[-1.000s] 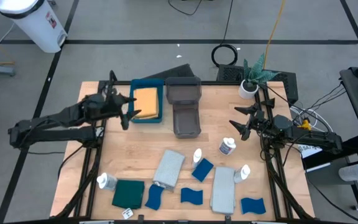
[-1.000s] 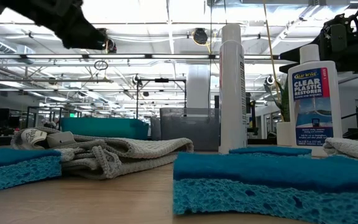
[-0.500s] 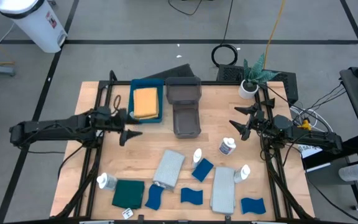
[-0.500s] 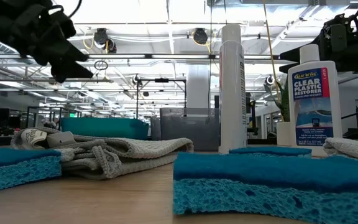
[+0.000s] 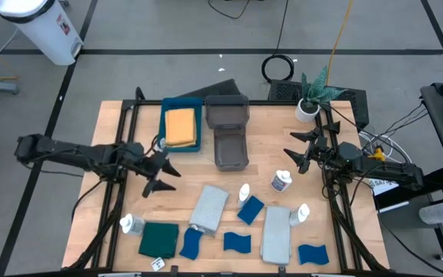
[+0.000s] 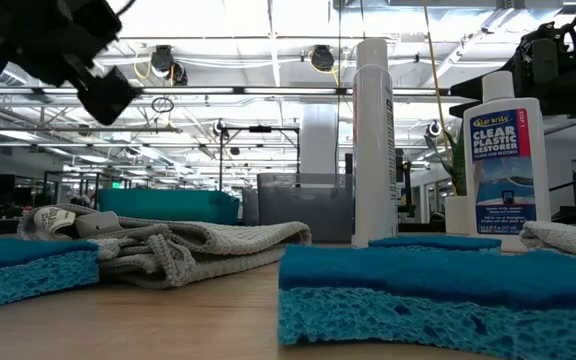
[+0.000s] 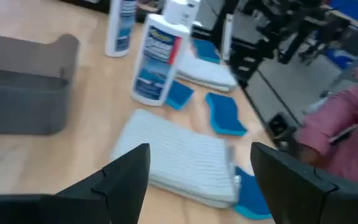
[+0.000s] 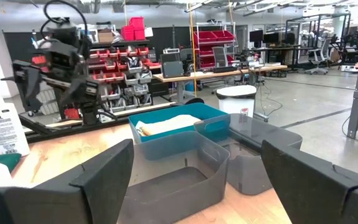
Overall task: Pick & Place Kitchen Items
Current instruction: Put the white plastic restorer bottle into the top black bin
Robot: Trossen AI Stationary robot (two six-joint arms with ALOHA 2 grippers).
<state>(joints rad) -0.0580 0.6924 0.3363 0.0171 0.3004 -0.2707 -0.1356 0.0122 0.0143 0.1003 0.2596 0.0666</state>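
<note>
The left gripper [image 5: 158, 174] hangs over bare table with its fingers spread wide and nothing in them. It looks ready to go for a new thing, most likely the white bottle by the green cloth. The next move needs it to drop down and pinch the bottle. An orange cloth [image 5: 179, 125] lies in the blue tray [image 5: 164, 124]. Another white bottle [image 5: 244, 191] and a blue sponge [image 5: 250, 209] sit close to the grey cloth. The right gripper [image 5: 295, 155] waits by the table's right edge, fingers spread and holding nothing.
</note>
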